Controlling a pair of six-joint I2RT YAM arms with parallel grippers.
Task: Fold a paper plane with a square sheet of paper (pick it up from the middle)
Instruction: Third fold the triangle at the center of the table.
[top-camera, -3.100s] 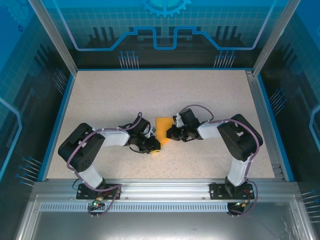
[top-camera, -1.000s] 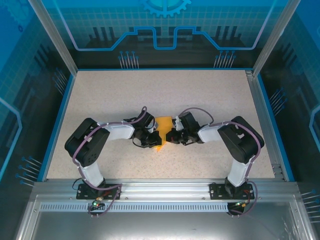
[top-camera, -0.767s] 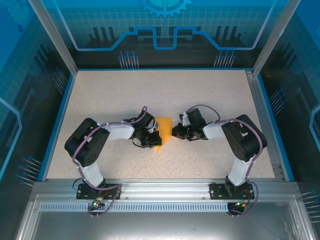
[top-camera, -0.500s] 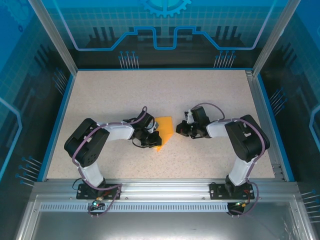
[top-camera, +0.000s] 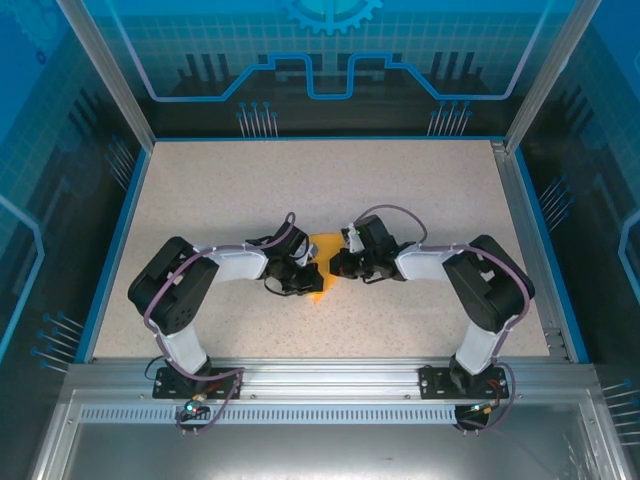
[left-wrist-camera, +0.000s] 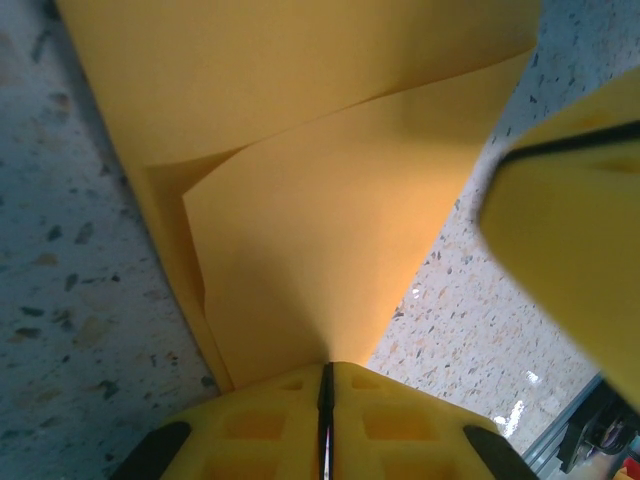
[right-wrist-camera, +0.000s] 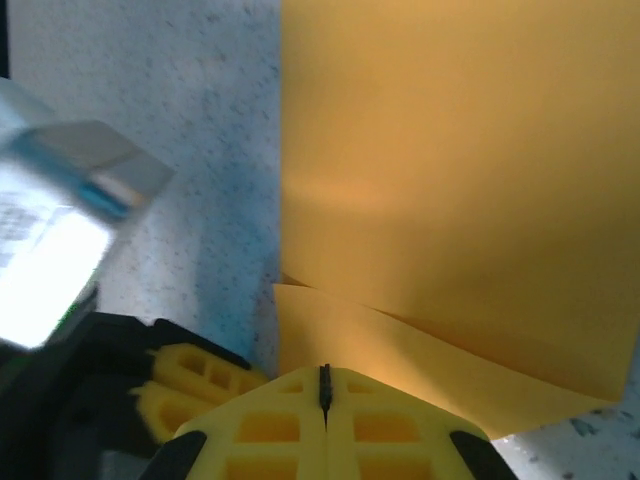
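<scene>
The square sheet of paper (top-camera: 323, 248) is orange-yellow and folded into layers, lying mid-table between both grippers. My left gripper (top-camera: 308, 278) comes at it from the left. In the left wrist view its yellow jaws (left-wrist-camera: 325, 372) are shut on a raised flap of the paper (left-wrist-camera: 330, 200), which narrows into the jaw tip. My right gripper (top-camera: 335, 266) comes from the right, shut. In the right wrist view its tip (right-wrist-camera: 324, 378) rests against the lower layer of the paper (right-wrist-camera: 450, 150); nothing shows between its jaws. A paper plane is not yet made.
The speckled tabletop (top-camera: 300, 180) has a blue rim (top-camera: 118, 240) and aluminium frame posts at its corners. The two grippers stand close, tip to tip. The left gripper's yellow fingers (right-wrist-camera: 190, 390) show at the lower left of the right wrist view.
The right gripper drew away to the right of the paper, then came back left onto it, shut throughout. The left gripper has shifted a little and closed on the paper.
</scene>
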